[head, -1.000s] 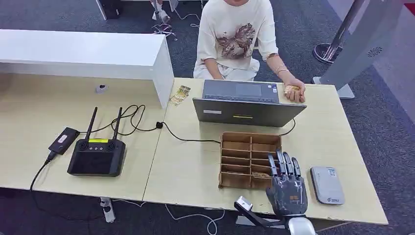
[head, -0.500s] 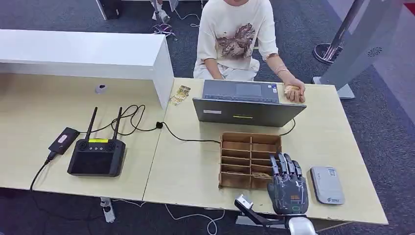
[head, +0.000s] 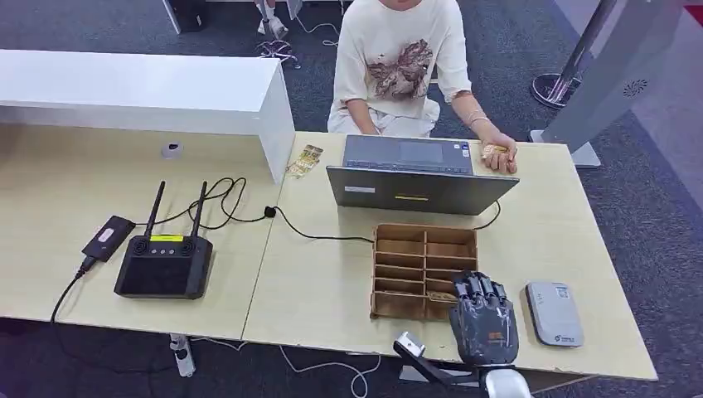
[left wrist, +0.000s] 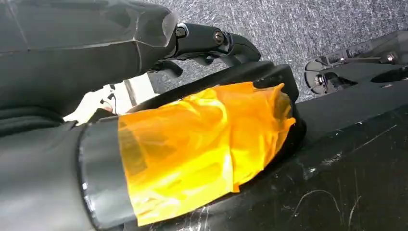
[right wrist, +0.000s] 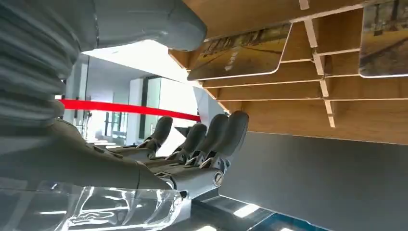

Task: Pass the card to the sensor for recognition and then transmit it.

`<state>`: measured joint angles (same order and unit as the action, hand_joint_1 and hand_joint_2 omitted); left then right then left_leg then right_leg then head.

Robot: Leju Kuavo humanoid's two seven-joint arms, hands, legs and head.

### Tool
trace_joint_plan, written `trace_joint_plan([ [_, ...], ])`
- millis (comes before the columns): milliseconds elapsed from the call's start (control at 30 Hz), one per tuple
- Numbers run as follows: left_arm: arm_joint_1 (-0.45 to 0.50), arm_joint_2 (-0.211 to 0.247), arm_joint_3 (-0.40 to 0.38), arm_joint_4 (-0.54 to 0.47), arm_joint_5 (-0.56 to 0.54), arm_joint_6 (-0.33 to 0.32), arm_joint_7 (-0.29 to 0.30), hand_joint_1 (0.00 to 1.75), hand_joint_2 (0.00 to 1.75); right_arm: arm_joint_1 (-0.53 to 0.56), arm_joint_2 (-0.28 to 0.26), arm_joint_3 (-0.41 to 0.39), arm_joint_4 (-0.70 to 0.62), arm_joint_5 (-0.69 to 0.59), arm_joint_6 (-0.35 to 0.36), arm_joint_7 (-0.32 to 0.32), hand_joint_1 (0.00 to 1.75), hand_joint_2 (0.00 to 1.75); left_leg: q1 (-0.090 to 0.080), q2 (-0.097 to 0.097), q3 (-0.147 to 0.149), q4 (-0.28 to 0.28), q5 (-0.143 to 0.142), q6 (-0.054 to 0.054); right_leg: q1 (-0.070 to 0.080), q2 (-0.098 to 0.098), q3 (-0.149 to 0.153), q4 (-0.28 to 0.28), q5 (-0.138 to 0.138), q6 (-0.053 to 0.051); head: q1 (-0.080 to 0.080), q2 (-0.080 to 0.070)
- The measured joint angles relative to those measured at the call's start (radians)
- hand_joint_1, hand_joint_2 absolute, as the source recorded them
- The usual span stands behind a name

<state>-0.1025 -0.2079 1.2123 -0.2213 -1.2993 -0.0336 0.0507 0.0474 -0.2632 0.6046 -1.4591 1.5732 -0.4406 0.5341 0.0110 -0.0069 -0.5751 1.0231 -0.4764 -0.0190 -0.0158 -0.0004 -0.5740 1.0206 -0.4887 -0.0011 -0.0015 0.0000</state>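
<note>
Head view: the right hand (head: 483, 319) hovers over the wooden tray (head: 399, 259)'s 5 o'clock corner, fingers curled, hiding the slot beneath; its hold cannot be told. One sensor (head: 554, 313) lies at its 3 o'clock. Right wrist view: two cards (right wrist: 239, 53) stand in slots, the second (right wrist: 383, 41) cut off; the thumb (right wrist: 144, 21) reaches near the first, fingers (right wrist: 211, 137) apart from it.

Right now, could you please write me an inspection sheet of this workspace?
Surface: light wooden table, white raised counter at its back left.
Job's things: brown compartmented cardboard box holding cards; grey card sensor beside it.
Clutter: grey laptop, black two-antenna controller, small black device.
Hands: right hand at the box's near right corner, fingers curled; whether it grips a card cannot be told.
Cables: black cable across the table.
Surroundings: seated person behind the laptop.
</note>
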Motion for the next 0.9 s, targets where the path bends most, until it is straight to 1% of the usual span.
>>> trace_joint_plan([
  [100, 0.0, 0.0, 0.0, 0.0, 0.0, -0.001, 0.0, 0.0, 0.0, 0.0, 0.0, 0.002, 0.0, 0.0, 0.0, -0.004, 0.7, 1.75, 0.0, 0.0, 0.0, 0.0, 0.0, 0.0, 0.0, 0.0, 0.0, 0.0, 0.0, 0.0, 0.0, 0.0],
  [167, 0.0, 0.0, 0.0, 0.0, -0.002, -0.002, 0.0, 0.0, 0.0, -0.001, 0.0, 0.004, 0.0, 0.0, 0.0, -0.005, 0.66, 1.75, 0.0, 0.0, 0.0, 0.0, 0.0, 0.0, 0.0, 0.0, 0.0, 0.0, 0.0, 0.0, 0.0, 0.0],
  [200, 0.0, 0.0, 0.0, 0.0, -0.003, -0.003, 0.0, 0.0, 0.0, -0.001, 0.0, 0.006, 0.0, 0.0, 0.0, -0.008, 0.75, 1.75, 0.0, 0.0, 0.0, 0.0, 0.0, 0.0, 0.0, 0.0, 0.0, 0.0, 0.0, 0.0, 0.0, 0.0],
  [267, 0.0, 0.0, 0.0, 0.0, -0.005, -0.004, 0.0, 0.0, 0.0, -0.002, 0.0, 0.008, 0.0, 0.0, 0.0, -0.015, 0.82, 1.75, 0.0, 0.0, 0.0, 0.0, 0.0, 0.0, 0.0, 0.0, 0.0, 0.0, 0.0, 0.0, 0.0, 0.0],
  [367, 0.0, 0.0, 0.0, 0.0, -0.006, -0.006, 0.001, 0.0, 0.0, -0.005, 0.0, 0.012, 0.0, 0.0, 0.0, -0.026, 0.8, 1.75, 0.0, 0.0, 0.0, 0.0, 0.0, 0.0, 0.0, 0.0, 0.0, 0.0, 0.0, 0.0, 0.0, 0.0],
  [400, 0.0, 0.0, 0.0, 0.0, -0.006, -0.006, 0.001, 0.0, 0.0, -0.005, 0.0, 0.013, 0.0, 0.0, 0.0, -0.029, 0.84, 1.75, 0.0, 0.0, 0.0, 0.0, 0.0, 0.0, 0.0, 0.0, 0.0, 0.0, 0.0, 0.0, 0.0, 0.0],
  [467, 0.0, 0.0, 0.0, 0.0, -0.006, -0.006, 0.001, 0.0, 0.0, -0.005, 0.0, 0.014, 0.0, 0.0, 0.0, -0.032, 0.82, 1.75, 0.0, 0.0, 0.0, 0.0, 0.0, 0.0, 0.0, 0.0, 0.0, 0.0, 0.0, 0.0, 0.0, 0.0],
  [600, 0.0, 0.001, 0.0, 0.0, -0.006, -0.007, 0.002, 0.0, 0.0, -0.006, 0.0, 0.015, 0.0, 0.0, -0.003, -0.042, 0.89, 1.75, 0.0, 0.0, 0.0, 0.0, 0.0, 0.0, 0.0, 0.0, 0.0, 0.0, 0.0, 0.0, 0.0, 0.0],
  [733, 0.0, 0.002, 0.0, 0.0, -0.008, -0.008, 0.002, 0.0, 0.0, -0.007, 0.003, 0.016, 0.005, 0.0, -0.003, -0.044, 0.89, 1.75, 0.0, 0.0, 0.0, 0.0, 0.0, 0.0, 0.0, 0.0, 0.0, 0.0, 0.0, 0.0, 0.0, 0.0],
  [867, 0.0, 0.003, 0.0, 0.0, -0.01, -0.008, 0.002, 0.0, 0.0, -0.009, 0.005, 0.016, 0.008, 0.0, -0.005, -0.045, 0.82, 1.75, 0.0, 0.0, 0.0, 0.0, 0.0, 0.0, 0.0, 0.0, 0.0, 0.0, 0.0, 0.0, 0.0, 0.0],
  [900, 0.0, 0.003, 0.0, 0.0, -0.01, -0.009, 0.002, 0.0, 0.0, -0.009, 0.005, 0.017, 0.008, 0.0, -0.004, -0.045, 0.84, 1.75, 0.0, 0.0, 0.0, 0.0, 0.0, 0.0, 0.0, 0.0, 0.0, 0.0, 0.0, 0.0, 0.0, 0.0],
])
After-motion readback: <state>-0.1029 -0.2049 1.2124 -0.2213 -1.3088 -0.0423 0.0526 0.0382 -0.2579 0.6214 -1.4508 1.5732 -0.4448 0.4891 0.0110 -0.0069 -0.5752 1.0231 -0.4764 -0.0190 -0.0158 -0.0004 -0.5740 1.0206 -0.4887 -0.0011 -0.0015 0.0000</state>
